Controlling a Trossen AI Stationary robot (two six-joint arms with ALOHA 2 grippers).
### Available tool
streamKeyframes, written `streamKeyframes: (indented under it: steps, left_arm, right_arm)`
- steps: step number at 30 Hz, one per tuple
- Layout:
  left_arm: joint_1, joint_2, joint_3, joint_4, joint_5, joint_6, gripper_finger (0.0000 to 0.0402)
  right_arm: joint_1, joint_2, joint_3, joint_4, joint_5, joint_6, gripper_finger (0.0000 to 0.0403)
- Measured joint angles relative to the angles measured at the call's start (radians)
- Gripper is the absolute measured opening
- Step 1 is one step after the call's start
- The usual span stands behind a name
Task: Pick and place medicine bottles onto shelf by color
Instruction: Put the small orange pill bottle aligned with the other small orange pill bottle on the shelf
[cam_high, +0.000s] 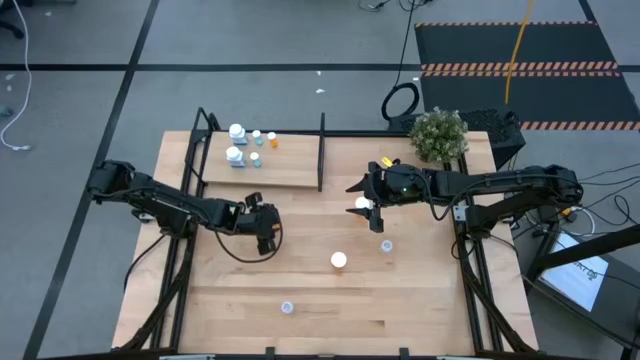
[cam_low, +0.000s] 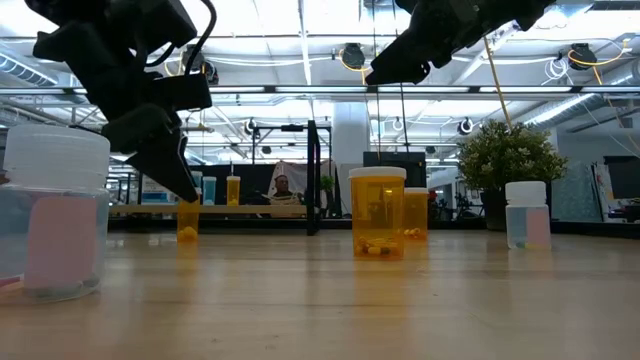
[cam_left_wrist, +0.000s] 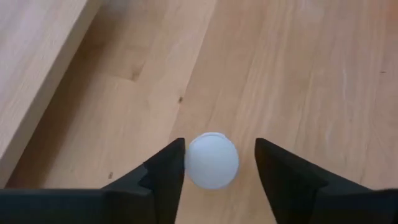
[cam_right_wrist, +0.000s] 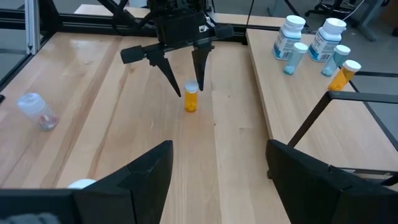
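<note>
Orange bottle (cam_right_wrist: 191, 99) stands between the spread fingers of the left gripper (cam_right_wrist: 185, 84); one finger (cam_left_wrist: 166, 174) touches its cap.

Left arm: reaches from the table's left edge toward the middle, elbow bent, wrist angled down.
Left gripper (cam_high: 264, 228): points down at a slant toward the tabletop, fingertips low, close to the wood.
Left fingers (cam_left_wrist: 163, 177): spread apart, one on each side of a small white-capped orange bottle (cam_right_wrist: 191, 98), a narrow gap on one side only.
Right arm: stretches from the right edge across to the table's centre, nearly straight.
Right gripper (cam_high: 366, 200): raised above the table, aimed across it toward the left arm.
Right fingers (cam_right_wrist: 140, 171): set wide apart, nothing between them.
</note>
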Motion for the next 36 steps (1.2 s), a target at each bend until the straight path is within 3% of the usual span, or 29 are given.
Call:
streamKeyframes:
  steps: [9, 19, 25, 36]
  left_arm:
    - [0.000, 0.000, 0.000, -0.001, -0.016, 0.004, 0.0124]
    - [0.000, 0.000, 0.038, -0.011, -0.016, 0.027, 0.0129]
    - [0.003, 0.000, 0.131, -0.078, 0.000, 0.083, 0.0121]
    - [0.067, 0.000, 0.377, -0.347, 0.004, 0.159, 0.0124]
  right_arm:
    - [0.000, 0.000, 0.000, 0.000, 0.000, 0.000, 0.0253]
    - [0.000, 0.000, 0.000, 0.000, 0.000, -0.007, 0.0253]
    - [0.000, 0.000, 0.000, 0.000, 0.000, -0.007, 0.0253]
    - [0.000, 0.000, 0.000, 0.000, 0.000, -0.028, 0.0253]
